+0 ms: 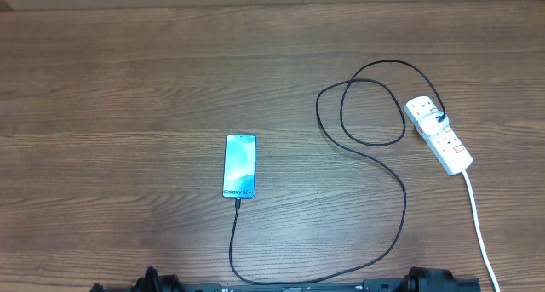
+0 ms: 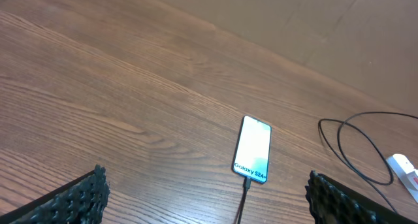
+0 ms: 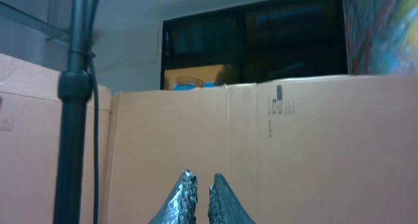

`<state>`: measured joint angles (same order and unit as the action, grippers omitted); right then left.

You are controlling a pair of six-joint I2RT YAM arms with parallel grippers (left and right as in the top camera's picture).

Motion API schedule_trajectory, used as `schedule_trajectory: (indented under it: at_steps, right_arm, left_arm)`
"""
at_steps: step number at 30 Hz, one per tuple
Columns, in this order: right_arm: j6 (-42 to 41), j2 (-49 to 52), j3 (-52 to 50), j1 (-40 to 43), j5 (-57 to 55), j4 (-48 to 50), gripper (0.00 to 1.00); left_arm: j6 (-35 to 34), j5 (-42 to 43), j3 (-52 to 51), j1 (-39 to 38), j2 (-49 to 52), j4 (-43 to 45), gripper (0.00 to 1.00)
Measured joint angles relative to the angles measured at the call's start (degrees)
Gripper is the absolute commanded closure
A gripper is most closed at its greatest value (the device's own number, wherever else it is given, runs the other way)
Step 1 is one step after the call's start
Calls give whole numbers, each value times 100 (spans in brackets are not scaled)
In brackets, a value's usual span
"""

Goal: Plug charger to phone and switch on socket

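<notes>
The phone (image 1: 240, 167) lies flat mid-table, its screen lit. The black charger cable (image 1: 400, 203) runs from a white plug in the white socket strip (image 1: 438, 135) at right, loops, and curves along the near edge. Its connector tip (image 1: 238, 203) sits against the phone's bottom edge. In the left wrist view the phone (image 2: 253, 149) and connector (image 2: 247, 183) lie ahead of my left gripper (image 2: 206, 201), which is wide open and empty above the table. My right gripper (image 3: 201, 185) points up at a cardboard wall, fingers nearly touching, nothing between them.
The socket strip's white cord (image 1: 479, 232) trails to the near right edge. Dark parts of both arms show at the table's near edge. A cardboard wall (image 3: 294, 145) and a black pole (image 3: 72, 106) stand behind the table.
</notes>
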<state>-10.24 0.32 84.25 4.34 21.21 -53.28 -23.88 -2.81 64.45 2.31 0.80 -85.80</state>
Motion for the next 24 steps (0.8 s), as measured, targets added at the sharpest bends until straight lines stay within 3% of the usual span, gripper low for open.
schedule_trajectory:
  at_steps: [2, 3, 7, 11, 16, 18, 24]
  right_arm:
    - [92, 0, 50, -166, -61, -33, 66]
    - [79, 0, 68, -245, -70, -33, 36]
    - [173, 0, 79, -518, -186, 542, 0]
    - [310, -2, -210, -643, -391, 2197, 0]
    - [431, -2, -1375, -640, -511, 4581, 0]
    - [433, -2, -1958, -643, -522, 4948, 0]
    - [365, 0, -3807, -640, -562, 4607, 0]
  left_arm:
    - [0, 0, 0, 0, 0, 0, 0]
    - [0, 0, 0, 0, 0, 2, 0]
    - [0, 4, 0, 0, 0, 2, 0]
    - [0, 22, 0, 0, 0, 0, 0]
    - [0, 22, 0, 0, 0, 0, 0]
    - [0, 22, 0, 0, 0, 0, 0]
    - [0, 24, 0, 0, 0, 0, 0]
